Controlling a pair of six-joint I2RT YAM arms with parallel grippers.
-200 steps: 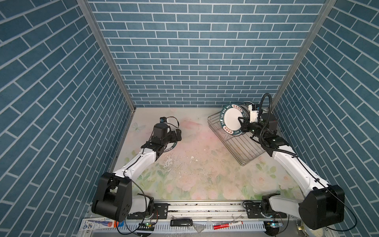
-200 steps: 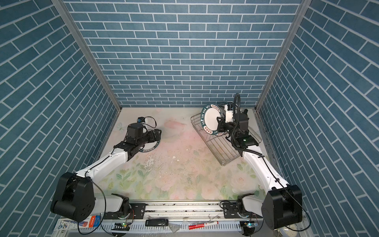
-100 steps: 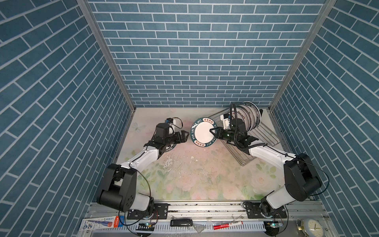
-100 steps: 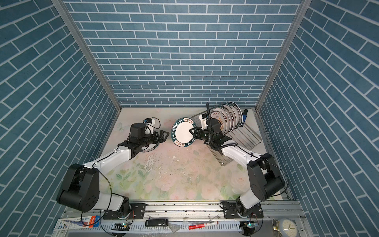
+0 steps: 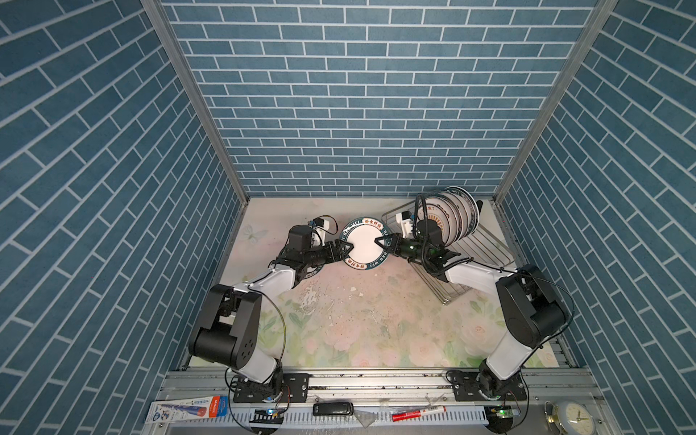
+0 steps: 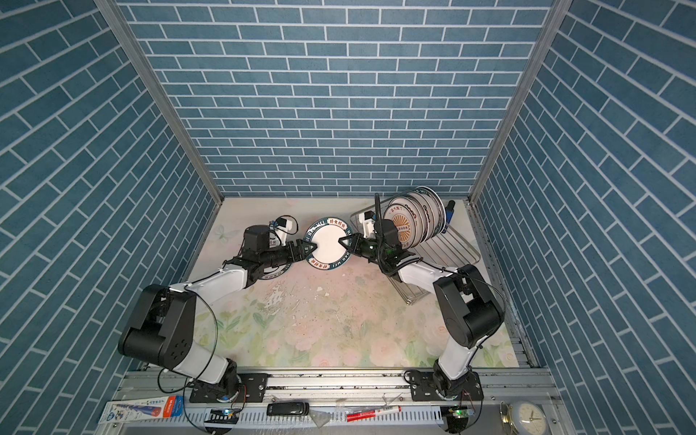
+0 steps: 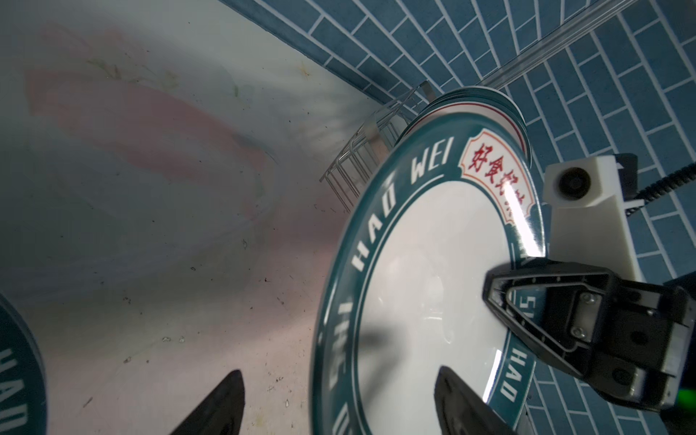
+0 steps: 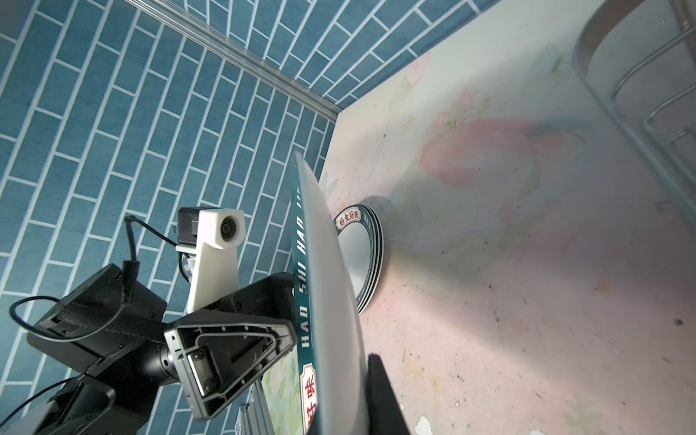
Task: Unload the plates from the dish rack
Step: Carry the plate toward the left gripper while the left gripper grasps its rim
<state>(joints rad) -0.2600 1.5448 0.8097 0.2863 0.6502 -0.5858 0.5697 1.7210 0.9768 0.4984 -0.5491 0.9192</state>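
1. Blue brick-pattern walls close in a flower-printed counter. The shiny silver wire dish rack sits in a far corner, with round white dark-rimmed plates standing on edge inside it.
2. One round white plate with a teal-green lettered band hangs in the air just beyond the rack's end, clear of its wires.
3. The right gripper has its jaws clamped on the rim nearest the rack.
4. The left gripper straddles the rim farthest from the rack. Its jaws are apart, with its fingers on either side of the plate.
5. This looks like a handover. The left jaws should seat well onto the band and close firmly before the right ones let go.
6. The right jaws should release straight back toward the rack, so they do not twist the plate.
7. A flat stack of matching teal-banded plates lies well away from the rack. The plate should be lowered flat onto it, not dropped.
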